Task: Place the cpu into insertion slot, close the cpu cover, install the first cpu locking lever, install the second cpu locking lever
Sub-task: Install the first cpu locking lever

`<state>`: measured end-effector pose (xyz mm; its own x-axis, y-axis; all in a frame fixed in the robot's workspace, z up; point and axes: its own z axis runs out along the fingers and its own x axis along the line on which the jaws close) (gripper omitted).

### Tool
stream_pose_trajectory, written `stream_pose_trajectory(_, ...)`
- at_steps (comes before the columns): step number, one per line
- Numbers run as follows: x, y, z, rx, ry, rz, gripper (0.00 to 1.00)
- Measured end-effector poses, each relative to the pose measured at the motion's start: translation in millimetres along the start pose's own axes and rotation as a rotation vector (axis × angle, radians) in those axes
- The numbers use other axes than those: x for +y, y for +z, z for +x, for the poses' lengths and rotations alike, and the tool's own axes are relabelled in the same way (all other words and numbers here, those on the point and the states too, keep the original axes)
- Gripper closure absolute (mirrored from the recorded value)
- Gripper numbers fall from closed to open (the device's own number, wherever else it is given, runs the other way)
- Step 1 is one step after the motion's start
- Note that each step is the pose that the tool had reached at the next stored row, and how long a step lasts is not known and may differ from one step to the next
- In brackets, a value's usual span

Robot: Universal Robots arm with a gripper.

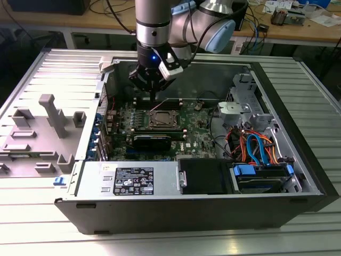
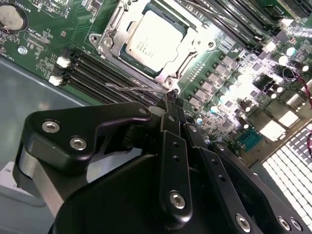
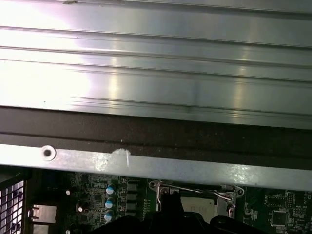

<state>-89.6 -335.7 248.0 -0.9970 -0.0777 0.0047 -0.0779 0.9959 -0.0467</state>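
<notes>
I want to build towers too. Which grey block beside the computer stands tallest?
The T-topped grey post on the exterior view's left; the other grey blocks around it are much shorter.

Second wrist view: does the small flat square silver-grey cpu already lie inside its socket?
Yes, the cpu lies seated flat, with the thin silver metal cpu cover framing it.

Nothing can be read for certain. A black-and-white label (image 1: 134, 180) on the power supply (image 1: 96, 184) carries rows of small print and round marks, all too fine to make out in the exterior view. In the second wrist view the cpu (image 2: 155, 41) has faint lines of engraved print on its metal top, and the green board (image 2: 41, 56) bears tiny white lettering beside its parts, none of it legible.
</notes>
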Motion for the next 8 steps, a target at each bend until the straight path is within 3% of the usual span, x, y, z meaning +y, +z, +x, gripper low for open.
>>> stream_pose_trajectory(8, 0.7, 8.7, -3.6, 0.0019, 0.034, 0.0009, 0.89)
